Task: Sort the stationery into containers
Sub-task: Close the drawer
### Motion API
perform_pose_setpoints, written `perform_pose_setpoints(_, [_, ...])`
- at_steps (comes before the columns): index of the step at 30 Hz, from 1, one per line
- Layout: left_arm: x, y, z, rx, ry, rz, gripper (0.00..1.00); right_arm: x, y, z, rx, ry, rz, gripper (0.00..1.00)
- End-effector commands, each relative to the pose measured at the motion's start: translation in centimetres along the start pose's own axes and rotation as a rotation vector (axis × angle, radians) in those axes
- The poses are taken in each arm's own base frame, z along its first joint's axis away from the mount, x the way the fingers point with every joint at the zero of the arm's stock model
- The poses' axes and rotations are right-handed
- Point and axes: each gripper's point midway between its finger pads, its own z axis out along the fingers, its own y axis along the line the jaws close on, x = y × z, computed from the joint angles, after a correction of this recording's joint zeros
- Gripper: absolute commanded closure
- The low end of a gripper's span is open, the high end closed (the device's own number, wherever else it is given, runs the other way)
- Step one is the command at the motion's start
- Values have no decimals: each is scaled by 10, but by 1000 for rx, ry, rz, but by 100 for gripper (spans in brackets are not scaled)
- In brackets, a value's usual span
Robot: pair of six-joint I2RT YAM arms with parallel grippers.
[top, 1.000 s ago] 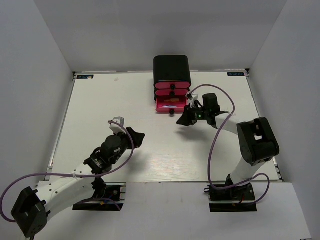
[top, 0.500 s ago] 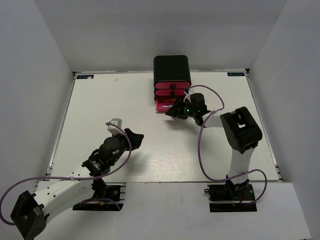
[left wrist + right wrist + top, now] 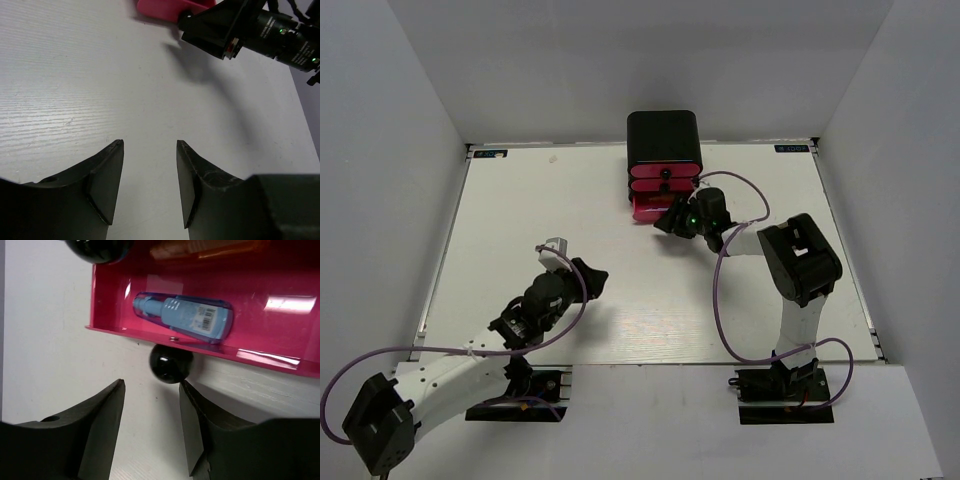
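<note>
The containers are three pink drawers [image 3: 663, 185] in a black rounded cabinet [image 3: 663, 138] at the back of the table. The bottom drawer [image 3: 644, 209] is pulled out. In the right wrist view it holds a blue marker [image 3: 182, 316] and orange pieces [image 3: 200, 247] behind it. My right gripper [image 3: 667, 222] [image 3: 150, 385] is open just in front of that drawer's black knob [image 3: 170, 362], which sits at the fingertips, close to the right finger. My left gripper [image 3: 592, 277] [image 3: 149, 145] is open over bare table, holding nothing.
The left wrist view shows the pink drawer's corner [image 3: 167, 7] and the right arm's black wrist [image 3: 240, 32] far ahead. White walls enclose the table [image 3: 520, 220] on three sides. A purple cable [image 3: 740, 290] loops off the right arm.
My right gripper has moved left and in toward the open bottom drawer, and its jaws have parted. The left arm has barely shifted.
</note>
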Motion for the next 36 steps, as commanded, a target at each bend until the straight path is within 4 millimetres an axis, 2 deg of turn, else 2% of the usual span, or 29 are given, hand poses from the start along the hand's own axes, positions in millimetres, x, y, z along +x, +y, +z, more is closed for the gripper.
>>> perform_pose_setpoints(1, [-6,-7,3,14,-15,-3,43,-20,5,-7,11,-78,11,46])
perform_pose_setpoints(5, [-5,-7,4,14,-15,-3,43,-16,0,-3,28,-78,5,46])
perform_pose_setpoints(8, [-7,-8,3,17,-19,-4,43,-25,-1,0,30,-99,-9,46])
perform_pose_setpoints(10, [-6,-7,1,20,-22,-5,43,-24,-5,3,41,-98,-16,46])
perform_pose_setpoints(11, [-9,-9,0,28,-32,-18,43,-33,-2,6,33,-118,-23,46])
perform_pose_setpoints(17, [-3,0,-3,2,-15,-9,43,-43,-4,19,36,-150,-64,46])
perform_pose_setpoints(22, [-8,-5,-5,13,-28,-24,43,-55,-7,25,48,-188,-74,63])
perform_pose_setpoints(27, [-8,-5,-5,13,-28,-24,43,-66,-6,29,51,-221,-69,72])
perform_pose_setpoints(34, [-4,-2,-2,1,-13,-18,43,-88,3,34,38,-281,-83,72])
perform_pose_setpoints(36, [-4,-2,-2,1,-13,-18,43,-89,3,36,37,-282,-86,72])
